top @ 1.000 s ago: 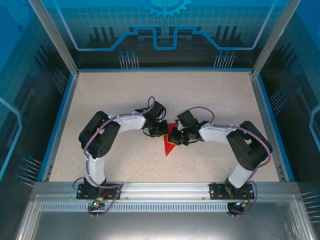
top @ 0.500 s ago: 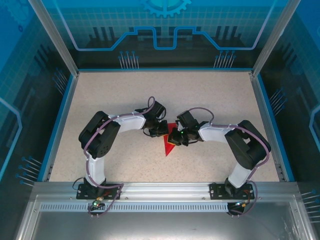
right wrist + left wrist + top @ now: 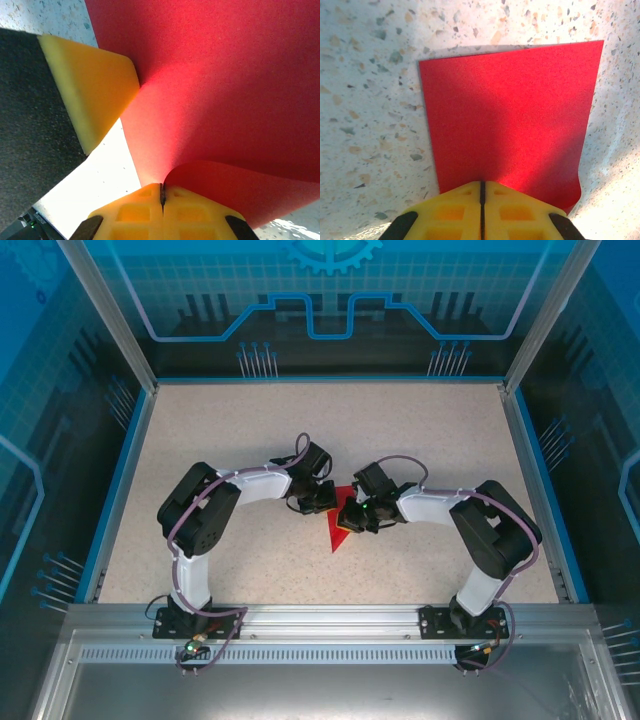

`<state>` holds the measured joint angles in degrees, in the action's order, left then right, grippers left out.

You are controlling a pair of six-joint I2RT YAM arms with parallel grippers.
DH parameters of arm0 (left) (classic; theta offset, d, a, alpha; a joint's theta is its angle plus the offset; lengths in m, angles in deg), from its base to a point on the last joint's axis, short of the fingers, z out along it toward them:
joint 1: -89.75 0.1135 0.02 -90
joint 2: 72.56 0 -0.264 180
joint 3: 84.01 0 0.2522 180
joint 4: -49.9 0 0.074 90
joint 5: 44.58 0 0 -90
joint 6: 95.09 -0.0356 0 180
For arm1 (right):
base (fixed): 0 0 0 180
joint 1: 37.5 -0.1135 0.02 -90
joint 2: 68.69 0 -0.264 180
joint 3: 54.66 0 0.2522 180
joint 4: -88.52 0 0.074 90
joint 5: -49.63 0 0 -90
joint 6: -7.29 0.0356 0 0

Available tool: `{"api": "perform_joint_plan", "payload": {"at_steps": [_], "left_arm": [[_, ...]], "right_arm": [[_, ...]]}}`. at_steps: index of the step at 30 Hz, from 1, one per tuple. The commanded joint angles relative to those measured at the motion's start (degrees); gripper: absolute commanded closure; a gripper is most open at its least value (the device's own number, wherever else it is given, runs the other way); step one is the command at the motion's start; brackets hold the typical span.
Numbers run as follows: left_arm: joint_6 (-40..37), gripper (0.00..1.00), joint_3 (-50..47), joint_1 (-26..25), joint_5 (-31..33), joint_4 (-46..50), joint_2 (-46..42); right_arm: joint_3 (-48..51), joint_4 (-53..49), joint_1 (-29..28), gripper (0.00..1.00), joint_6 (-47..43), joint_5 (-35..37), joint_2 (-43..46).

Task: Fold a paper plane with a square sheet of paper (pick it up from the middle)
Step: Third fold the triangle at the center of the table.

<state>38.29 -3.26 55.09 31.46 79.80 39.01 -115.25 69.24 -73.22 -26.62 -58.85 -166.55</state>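
The red sheet of paper (image 3: 336, 536) lies mid-table between both grippers, tapering to a point toward the near edge. My left gripper (image 3: 327, 502) is shut. Its yellow tips (image 3: 481, 182) rest on the near edge of the flat sheet (image 3: 510, 115), whose lower right corner curls up. Whether paper sits between those fingers cannot be told. My right gripper (image 3: 349, 518) is shut on the sheet. A curled flap of the sheet (image 3: 225, 90) runs into the seam between its tips (image 3: 161, 186). The left gripper's yellow finger (image 3: 92, 95) stands close by, touching the sheet's edge.
The speckled tabletop (image 3: 240, 430) is bounded by a blue rim (image 3: 118, 490) and metal frame posts. Both arms bend inward and their wrists nearly meet over the paper. An aluminium rail (image 3: 330, 618) runs along the near edge.
The right arm's elbow has crept slightly to the left. The paper and both grippers stay in about the same place.
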Motion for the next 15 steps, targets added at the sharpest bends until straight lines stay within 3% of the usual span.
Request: {"api": "perform_joint_plan", "payload": {"at_steps": [1, 15], "left_arm": [[-0.37, 0.92, -1.7, -0.41, -0.02, 2.09, 1.99], [-0.41, 0.92, -1.68, -0.43, -0.05, 2.18, 2.07]], "right_arm": [[0.35, 0.77, -0.96, 0.99, -0.55, -0.13, -0.4], [0.13, 1.53, -0.92, 0.99, -0.56, -0.13, -1.79]]}}
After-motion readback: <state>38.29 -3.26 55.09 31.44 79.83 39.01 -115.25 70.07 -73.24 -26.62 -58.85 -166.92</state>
